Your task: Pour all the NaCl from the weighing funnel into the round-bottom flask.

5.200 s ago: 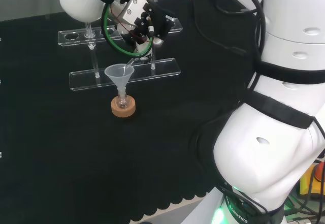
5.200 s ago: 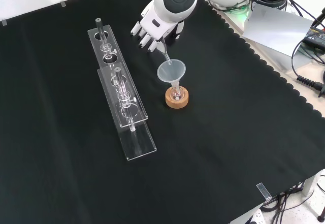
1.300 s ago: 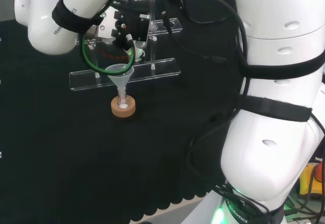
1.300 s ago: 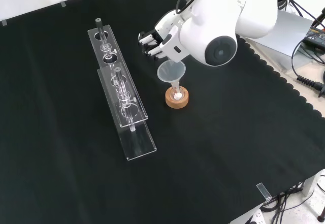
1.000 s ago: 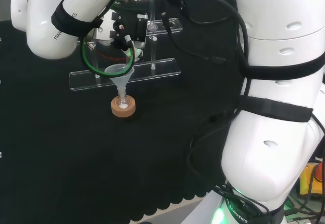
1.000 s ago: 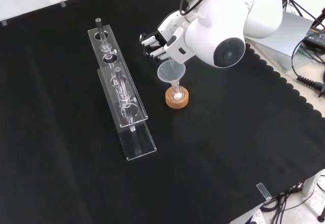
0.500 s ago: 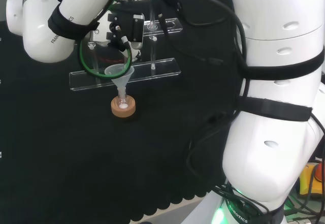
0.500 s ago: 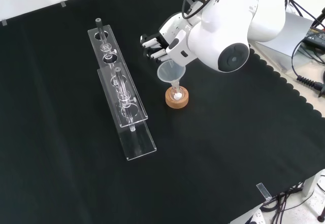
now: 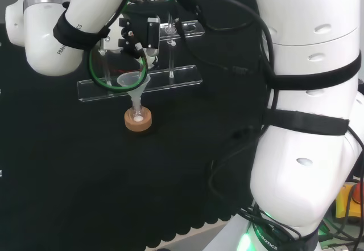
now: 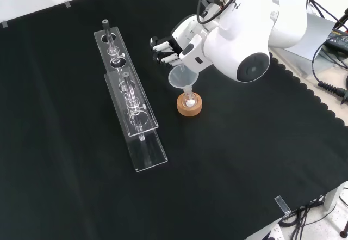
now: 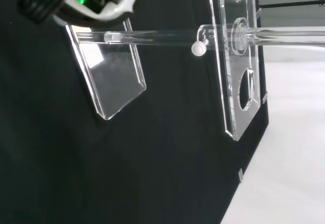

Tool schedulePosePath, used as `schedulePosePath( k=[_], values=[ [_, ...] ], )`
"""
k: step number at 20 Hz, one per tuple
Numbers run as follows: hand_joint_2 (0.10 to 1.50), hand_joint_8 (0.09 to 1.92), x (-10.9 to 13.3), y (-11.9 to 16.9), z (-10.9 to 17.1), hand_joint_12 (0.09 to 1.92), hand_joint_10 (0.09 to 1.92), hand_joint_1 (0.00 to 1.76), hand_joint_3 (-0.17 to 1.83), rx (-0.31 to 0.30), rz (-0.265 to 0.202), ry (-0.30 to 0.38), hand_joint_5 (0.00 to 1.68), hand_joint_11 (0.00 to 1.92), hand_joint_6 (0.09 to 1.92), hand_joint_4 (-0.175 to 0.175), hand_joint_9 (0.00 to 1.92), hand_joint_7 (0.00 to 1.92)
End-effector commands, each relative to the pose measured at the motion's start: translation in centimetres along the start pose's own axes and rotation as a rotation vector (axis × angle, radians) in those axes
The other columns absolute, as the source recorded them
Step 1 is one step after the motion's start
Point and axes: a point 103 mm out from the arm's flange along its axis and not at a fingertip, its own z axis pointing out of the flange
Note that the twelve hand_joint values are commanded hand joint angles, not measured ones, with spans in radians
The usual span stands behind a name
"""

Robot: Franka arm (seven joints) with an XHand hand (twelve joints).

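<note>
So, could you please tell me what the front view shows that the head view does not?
Front view: the hand plainly, beside the funnel, and white powder in the flask seen from above. Head view: a green cable looping by the funnel, whose stem enters the flask from the side. Both: funnel, cork ring, clear racks.

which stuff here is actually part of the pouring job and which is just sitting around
Part of the job:
black and white hand
clear plastic funnel over the flask
small round-bottom glass flask with white powder
cork ring stand

Just sitting around:
clear acrylic rack with glass rods
black cloth
</note>
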Motion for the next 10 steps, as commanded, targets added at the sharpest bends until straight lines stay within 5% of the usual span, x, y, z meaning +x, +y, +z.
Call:
schedulePosePath(
  k=[1,10],
  values=[
    [0.66,0.65,0.1,-0.2,-0.3,1.12,0.39,1.10,0.72,-0.001,0.011,-0.027,1.19,0.69,0.85,0.175,1.00,0.62],
    [0.66,0.65,0.1,-0.7,-1.4,1.12,0.39,1.10,0.72,-0.015,0.023,-0.088,1.19,0.69,0.86,0.175,1.00,0.62]
  ],
)
